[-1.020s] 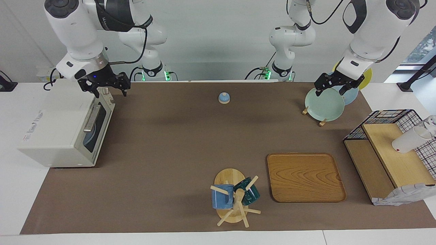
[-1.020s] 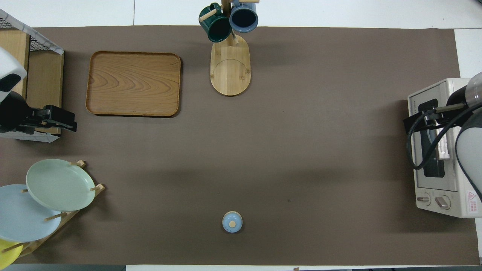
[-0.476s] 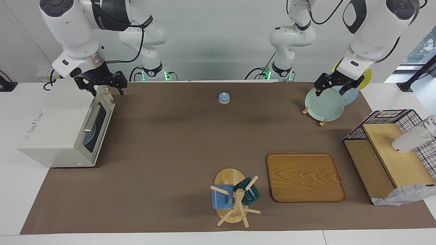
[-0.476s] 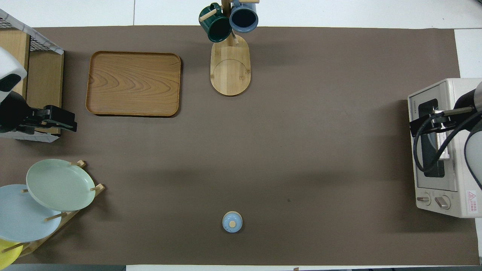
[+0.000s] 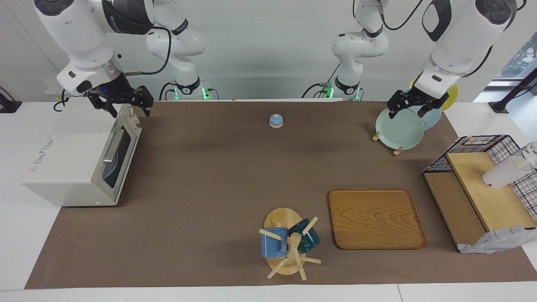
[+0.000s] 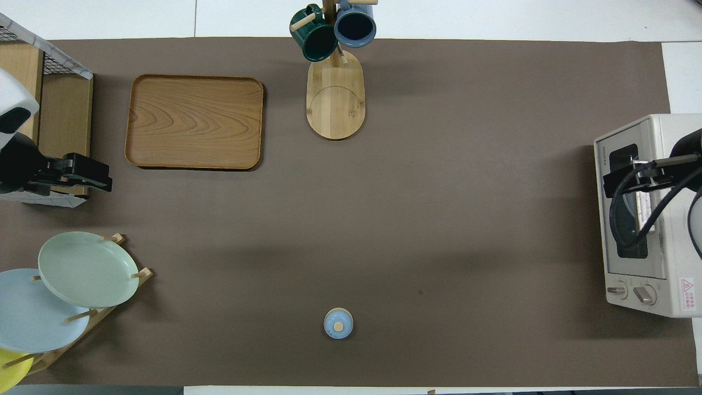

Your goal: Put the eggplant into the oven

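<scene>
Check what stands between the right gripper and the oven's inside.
The oven has its door shut, closing the inside. The right gripper hovers open over the oven. No eggplant shows. The left gripper waits beside the plates.

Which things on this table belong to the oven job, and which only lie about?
Job: oven, door shut; right end effector over it; no eggplant visible.
Lying about: wooden tray, mug tree, blue bell; left end effector waits beside plate rack.

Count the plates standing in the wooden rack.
3 plates in the rack at the left arm's end: green plate farthest from the robots, blue plate next, yellow plate nearest, mostly cut off; more may be hidden.
</scene>
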{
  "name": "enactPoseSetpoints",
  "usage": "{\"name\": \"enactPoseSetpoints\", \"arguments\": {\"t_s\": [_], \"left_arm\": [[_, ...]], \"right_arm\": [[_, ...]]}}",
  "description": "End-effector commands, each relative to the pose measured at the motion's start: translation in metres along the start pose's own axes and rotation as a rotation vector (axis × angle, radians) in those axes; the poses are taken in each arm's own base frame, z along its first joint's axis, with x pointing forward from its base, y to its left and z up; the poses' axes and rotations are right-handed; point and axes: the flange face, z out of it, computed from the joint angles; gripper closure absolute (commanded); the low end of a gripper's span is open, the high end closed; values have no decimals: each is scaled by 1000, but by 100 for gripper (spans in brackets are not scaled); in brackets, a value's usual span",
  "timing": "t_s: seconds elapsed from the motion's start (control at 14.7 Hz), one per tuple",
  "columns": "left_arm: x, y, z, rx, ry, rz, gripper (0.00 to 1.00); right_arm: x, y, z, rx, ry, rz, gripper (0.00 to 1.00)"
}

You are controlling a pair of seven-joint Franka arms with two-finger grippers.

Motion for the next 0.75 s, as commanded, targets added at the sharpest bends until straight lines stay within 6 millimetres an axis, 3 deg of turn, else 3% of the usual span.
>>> {"name": "enactPoseSetpoints", "arguments": {"t_s": [0.0,0.2,0.34,0.68], "left_arm": [[-3,-3,-2,20,4,4,0],[-3,-4,-2,19,4,3,0],[-3,-3,-2,20,4,4,0],[-3,-3,-2,20,4,4,0]], "right_arm": [[-2,2,-7,22,14,29,0],[-3,8,-7,13,12,34,0],[-6,24,-6,20,10,65,0],[-4,1,-8,14,6,24,0]]}}
